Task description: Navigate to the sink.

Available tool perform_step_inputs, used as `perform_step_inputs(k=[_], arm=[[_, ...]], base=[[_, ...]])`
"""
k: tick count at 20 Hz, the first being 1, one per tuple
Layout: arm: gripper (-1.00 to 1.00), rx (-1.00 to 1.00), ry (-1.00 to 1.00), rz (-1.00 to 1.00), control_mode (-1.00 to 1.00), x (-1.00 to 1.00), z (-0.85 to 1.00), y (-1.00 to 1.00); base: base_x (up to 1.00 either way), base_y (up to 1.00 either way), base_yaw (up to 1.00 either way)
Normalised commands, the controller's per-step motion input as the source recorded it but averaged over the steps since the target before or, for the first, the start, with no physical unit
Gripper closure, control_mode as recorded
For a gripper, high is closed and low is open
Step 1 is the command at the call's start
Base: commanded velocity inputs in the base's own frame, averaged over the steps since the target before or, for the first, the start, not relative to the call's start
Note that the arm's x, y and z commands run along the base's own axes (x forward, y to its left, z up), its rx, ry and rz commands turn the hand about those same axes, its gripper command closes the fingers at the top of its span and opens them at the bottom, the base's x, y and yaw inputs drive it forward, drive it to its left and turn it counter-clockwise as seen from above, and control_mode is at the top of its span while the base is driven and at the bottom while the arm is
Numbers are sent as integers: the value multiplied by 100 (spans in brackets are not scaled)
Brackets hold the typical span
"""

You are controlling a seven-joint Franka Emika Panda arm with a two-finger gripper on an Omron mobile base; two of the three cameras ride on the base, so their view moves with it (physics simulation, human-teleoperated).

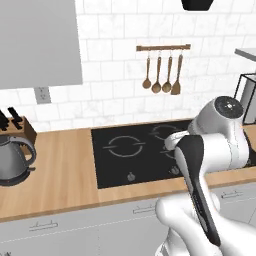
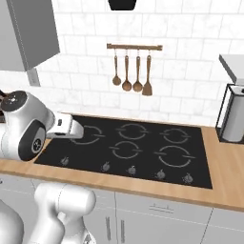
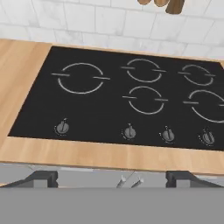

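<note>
While parked facing the black cooktop (image 2: 128, 147), hovering the claw (image 3: 112, 178) short of its front edge, fingertips spread wide, gripping nothing; kettle (image 1: 15, 160) sitting left of it.

- The sink's look, state and place could not be told from these views.
- The stretch of wooden counter (image 1: 60, 185) facing the base carried a flat black cooktop (image 1: 125, 162), which was no basin. It had ring-marked burners and a row of knobs along its front edge, and was set level into the counter near the tiled wall.
</note>
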Motion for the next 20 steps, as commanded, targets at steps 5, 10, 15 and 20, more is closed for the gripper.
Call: perform_step_inputs(k=[5,10,15,20], arm=[[-100,0,0,0,100,0,0,0],[-100,0,0,0,100,0,0,0],[-100,0,0,0,100,0,0,0],[-100,0,0,0,100,0,0,0]], base=[[-63,-80,-16],[-12,-70,-70],[0,-18,-94],[0,0,-100]])
